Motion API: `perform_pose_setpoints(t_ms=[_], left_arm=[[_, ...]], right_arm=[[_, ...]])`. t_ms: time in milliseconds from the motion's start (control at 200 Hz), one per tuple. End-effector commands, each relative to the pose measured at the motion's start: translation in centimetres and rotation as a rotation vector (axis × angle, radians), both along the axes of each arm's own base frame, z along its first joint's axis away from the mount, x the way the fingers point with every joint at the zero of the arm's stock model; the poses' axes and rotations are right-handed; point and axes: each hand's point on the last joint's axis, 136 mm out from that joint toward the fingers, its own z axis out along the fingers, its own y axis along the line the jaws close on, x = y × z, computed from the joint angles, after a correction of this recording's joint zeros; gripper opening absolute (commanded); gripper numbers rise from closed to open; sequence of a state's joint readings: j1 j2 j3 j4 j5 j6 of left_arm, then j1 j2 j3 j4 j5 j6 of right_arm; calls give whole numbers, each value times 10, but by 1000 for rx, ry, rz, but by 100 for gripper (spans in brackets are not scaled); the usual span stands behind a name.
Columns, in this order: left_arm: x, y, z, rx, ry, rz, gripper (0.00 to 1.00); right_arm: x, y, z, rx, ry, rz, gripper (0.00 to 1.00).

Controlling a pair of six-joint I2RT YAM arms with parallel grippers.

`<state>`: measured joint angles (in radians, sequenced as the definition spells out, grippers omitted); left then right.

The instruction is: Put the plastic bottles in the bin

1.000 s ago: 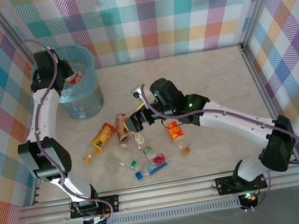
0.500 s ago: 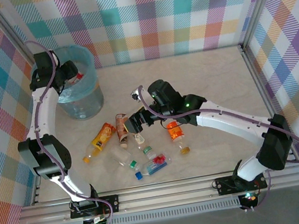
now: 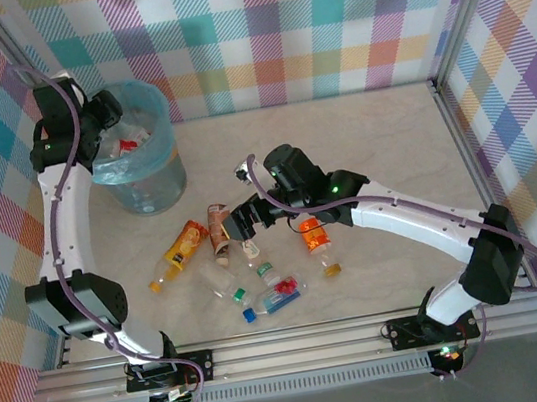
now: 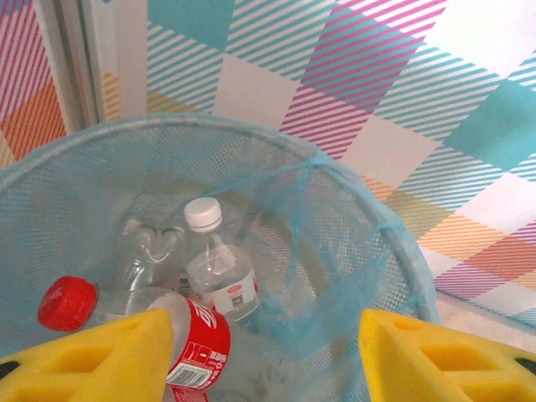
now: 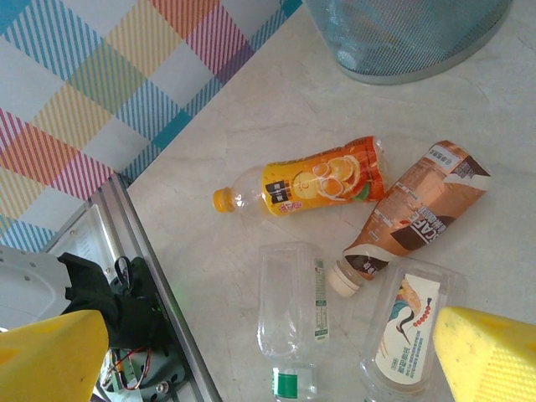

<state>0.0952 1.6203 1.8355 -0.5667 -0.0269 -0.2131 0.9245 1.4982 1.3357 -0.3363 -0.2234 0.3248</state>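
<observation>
Plastic bottle with red label now lies in the bin, released within the last second. Left pincer spread, empty above it. Right pincer wide open over remaining bottles on desk.

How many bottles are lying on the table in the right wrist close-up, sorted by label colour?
orange-label bottle: 1
brown-label bottle: 1
clear bottle with green band: 1
clear bottle with white picture label: 1
Total: 4
</observation>
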Motion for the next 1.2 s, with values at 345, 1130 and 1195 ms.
perform_pose_setpoints(t_ms=[345, 1130, 1195], left_arm=[[-62, -45, 37, -67, -74, -103, 57], [-169, -198, -74, 58, 113, -608, 67], [-173, -199, -76, 48, 119, -615, 67]], right_arm=[[6, -79, -49, -309, -9, -191, 100], [0, -168, -202, -640, 199, -326, 94], [3, -168, -209, -654, 202, -329, 91]])
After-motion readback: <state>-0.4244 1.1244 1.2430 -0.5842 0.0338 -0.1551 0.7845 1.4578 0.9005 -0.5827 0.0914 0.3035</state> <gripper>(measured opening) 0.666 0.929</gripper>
